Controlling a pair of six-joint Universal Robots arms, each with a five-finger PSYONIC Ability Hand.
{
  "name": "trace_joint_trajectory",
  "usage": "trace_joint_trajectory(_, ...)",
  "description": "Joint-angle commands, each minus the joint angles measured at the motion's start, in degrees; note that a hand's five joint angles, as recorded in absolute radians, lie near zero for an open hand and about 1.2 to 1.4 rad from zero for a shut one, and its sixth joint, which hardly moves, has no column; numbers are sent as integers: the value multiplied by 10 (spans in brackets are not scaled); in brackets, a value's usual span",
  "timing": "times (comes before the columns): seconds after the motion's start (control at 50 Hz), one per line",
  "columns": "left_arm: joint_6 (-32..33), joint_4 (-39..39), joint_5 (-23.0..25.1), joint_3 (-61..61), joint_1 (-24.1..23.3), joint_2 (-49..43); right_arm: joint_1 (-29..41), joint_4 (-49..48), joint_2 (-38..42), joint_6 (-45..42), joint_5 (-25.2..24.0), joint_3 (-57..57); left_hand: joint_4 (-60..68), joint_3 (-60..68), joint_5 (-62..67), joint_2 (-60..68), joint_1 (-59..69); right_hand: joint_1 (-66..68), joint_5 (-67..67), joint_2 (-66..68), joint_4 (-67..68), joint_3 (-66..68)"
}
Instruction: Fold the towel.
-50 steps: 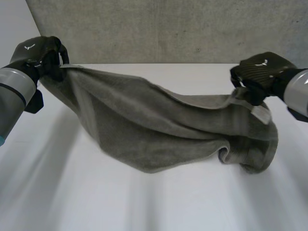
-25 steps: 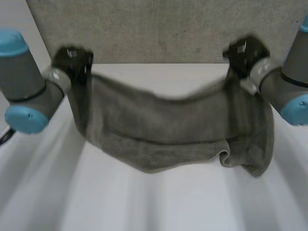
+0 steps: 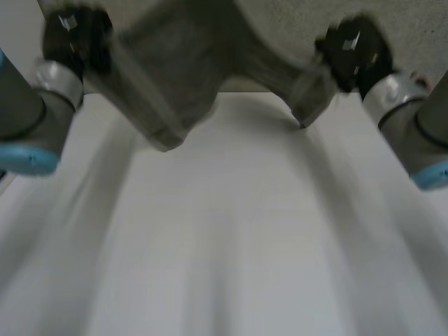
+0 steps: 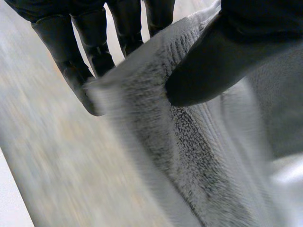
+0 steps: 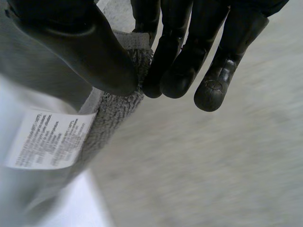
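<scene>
Over the far edge of the tabletop, the towel hangs in the air, billowing up between the two hands. A deep lobe drops below the left hand and a shorter one below the right. Its lowest fold appears clear of the surface, though blur in the head view leaves that uncertain.

Left hand: pinching one upper end of the towel.
Right hand: pinching the opposite upper end.

The hands are set well apart and high. In my judgement this grip along one edge lets the cloth hang open under its own weight, so that it can be laid down flat or doubled over squarely. The upward billow in the middle suggests the edge is not drawn fully taut.

The head view supplies the span, the billow and the height above the tabletop, which the wrist views cannot give. The left wrist view supplies the grip: the thumb lies across the pile while straight fingers back the hem from behind. In the right wrist view, thumb and fingers close on a hemmed corner, and a white care label hangs just beside the thumb. That marks which corner this hand holds.
</scene>
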Motion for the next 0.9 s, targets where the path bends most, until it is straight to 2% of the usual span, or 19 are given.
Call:
trace_joint_trajectory(0.02, 41, 9, 24, -130, 6, -9, -4, 41, 14, -1, -37, 90, -71, -87, -160, -71, -45, 38, 33, 39, 29, 27)
trace_joint_trajectory(0.06, 84, 9, 36, -176, 16, -10, -21, 41, 24, -5, -44, 128, -71, -87, -160, -71, -45, 38, 33, 39, 29, 27)
trace_joint_trajectory(0.18, 159, 10, 61, -240, 28, -5, -41, 41, 35, -3, -36, 168, -71, -87, -160, -71, -45, 38, 33, 39, 29, 27)
trace_joint_trajectory(0.3, 167, 10, 61, -252, 27, -4, -47, 45, 35, 1, -29, 181, -71, -87, -160, -71, -45, 38, 33, 39, 29, 27)
trace_joint_trajectory(0.36, 166, 10, 61, -254, 21, -3, -46, 58, 35, 1, -8, 182, -71, -87, -160, -71, -45, 38, 33, 39, 29, 27)
trace_joint_trajectory(0.38, 165, 10, 61, -254, 20, -3, -47, 69, 34, 2, 5, 182, -71, -87, -160, -71, -45, 18, 14, 20, 9, 8)
trace_joint_trajectory(0.4, 164, 10, 60, -255, 19, -3, -46, 76, 35, 3, 18, 183, -71, -87, -160, -71, -45, -87, -92, -85, -96, -97)
trace_joint_trajectory(0.42, 164, 10, 60, -255, 19, -3, -46, 76, 35, 3, 18, 183, -71, -87, -160, -71, -45, -88, -93, -86, -97, -98)
trace_joint_trajectory(0.46, 164, 10, 60, -257, 18, -3, -44, 81, 35, 3, 39, 184, -71, -87, -160, -71, -45, -319, -324, -318, -328, -329)
trace_joint_trajectory(0.54, 163, 10, 60, -258, 18, -3, -44, 82, 35, 3, 51, 192, -71, -87, -160, -71, -45, -417, -422, -416, -427, -428)
trace_joint_trajectory(0.56, 162, 10, 59, -258, 18, -2, -44, 82, 35, 3, 53, 200, -71, -87, -160, -71, -45, -484, -489, -483, -493, -494)
trace_joint_trajectory(0.68, 162, 10, 59, -257, 21, -2, -47, 82, 29, 4, 50, 230, -71, -87, -160, -71, -45, -569, -574, -567, -578, -579)
trace_joint_trajectory(0.82, 162, 10, 59, -255, 25, -2, -44, 68, 13, 17, 44, 262, -71, -87, -160, -71, -45, -574, -579, -573, -583, -584)
trace_joint_trajectory(0.9, 161, 10, 59, -255, 26, -2, -47, 54, 15, 55, 45, 268, -71, -87, -160, -71, -45, -569, -574, -568, -578, -579)
